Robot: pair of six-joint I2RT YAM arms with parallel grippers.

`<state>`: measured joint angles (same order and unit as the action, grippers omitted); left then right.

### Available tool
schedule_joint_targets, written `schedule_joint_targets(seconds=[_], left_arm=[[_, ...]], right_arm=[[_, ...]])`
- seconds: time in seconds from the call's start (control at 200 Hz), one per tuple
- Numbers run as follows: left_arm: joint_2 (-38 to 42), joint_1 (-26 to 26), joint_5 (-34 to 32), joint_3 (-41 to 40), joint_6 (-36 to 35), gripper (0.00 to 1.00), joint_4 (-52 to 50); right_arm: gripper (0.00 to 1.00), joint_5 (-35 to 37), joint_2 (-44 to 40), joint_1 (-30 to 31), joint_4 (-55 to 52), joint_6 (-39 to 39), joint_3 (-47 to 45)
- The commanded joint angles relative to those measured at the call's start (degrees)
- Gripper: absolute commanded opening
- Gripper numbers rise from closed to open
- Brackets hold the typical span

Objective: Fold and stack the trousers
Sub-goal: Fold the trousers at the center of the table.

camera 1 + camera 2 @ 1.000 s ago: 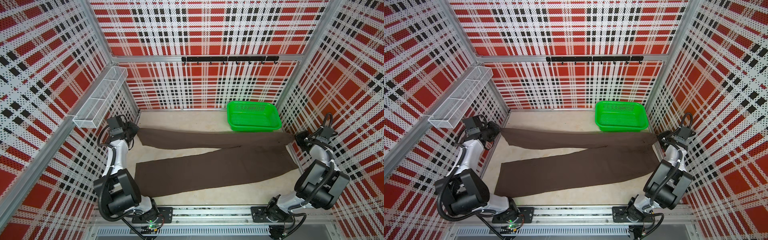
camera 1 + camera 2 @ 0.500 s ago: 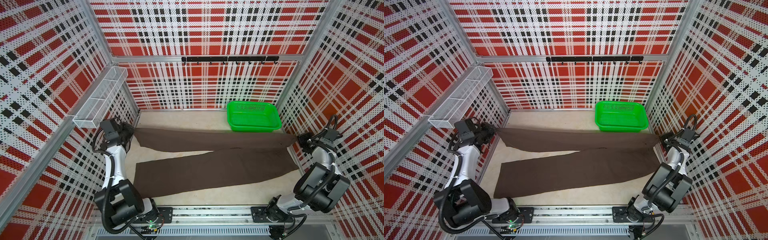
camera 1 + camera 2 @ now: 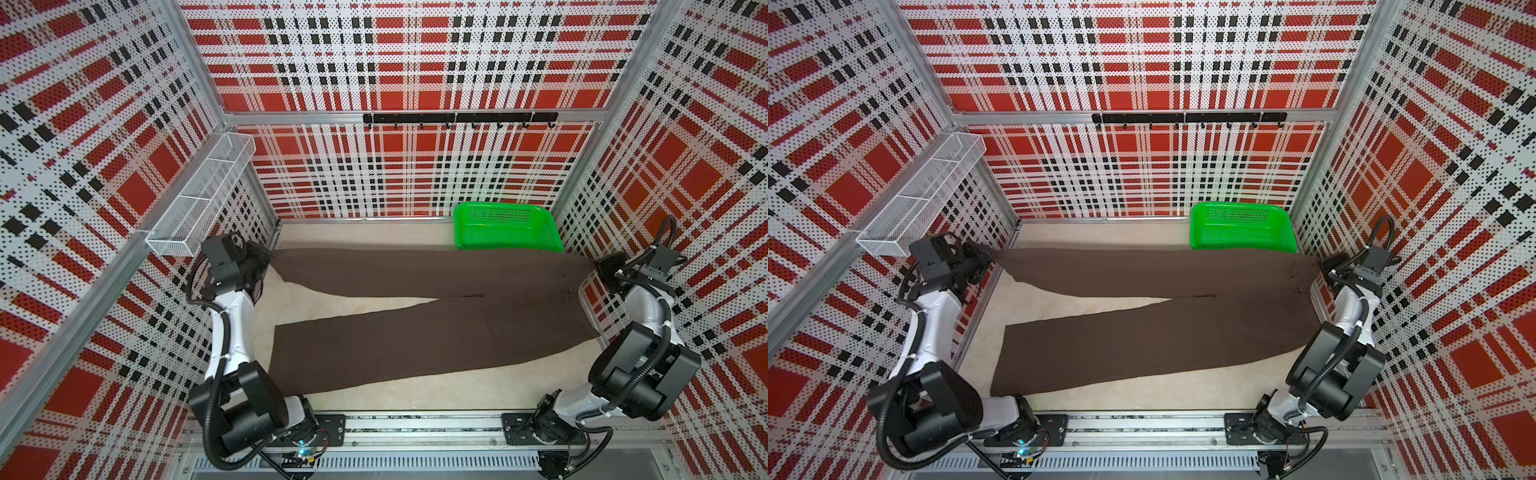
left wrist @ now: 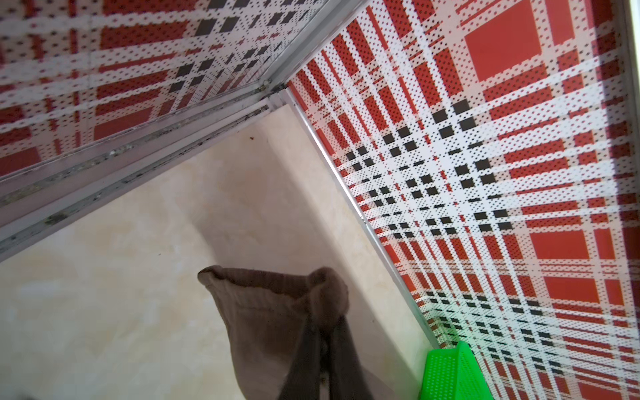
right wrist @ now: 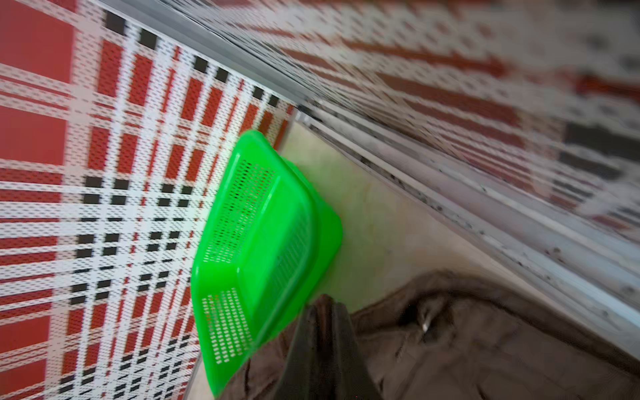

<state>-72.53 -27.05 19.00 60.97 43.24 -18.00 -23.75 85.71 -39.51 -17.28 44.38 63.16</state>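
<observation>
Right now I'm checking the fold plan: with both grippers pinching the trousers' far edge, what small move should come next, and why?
Probably carry the far leg toward the near leg, both arms together. The left gripper is shut on the far hem, the right gripper on the far waist corner, and the trousers lie spread with the legs apart.
</observation>
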Motion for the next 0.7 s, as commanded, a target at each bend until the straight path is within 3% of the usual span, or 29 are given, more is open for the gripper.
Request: schedule_joint_targets(seconds=[0.0,0.456,0.696], left_arm=[[5.6,-1.5,-0.4,-5.4,-2.3,0.0,2.5],[21.2,-8.4,-1.9,-22.0,-0.5,0.0,-2.2],[27.3,-9.2,-5.2,-22.9,1.9,0.0,-4.8]], right_arm=[[0.0,1.7,-4.1,-2.8,2.8,-1.2,-4.5],[0.0,5.0,-6.6,-7.2,-0.6,-4.7,-10.1],[0.0,4.8,-4.7,-7.4,1.2,-3.1,-11.1]])
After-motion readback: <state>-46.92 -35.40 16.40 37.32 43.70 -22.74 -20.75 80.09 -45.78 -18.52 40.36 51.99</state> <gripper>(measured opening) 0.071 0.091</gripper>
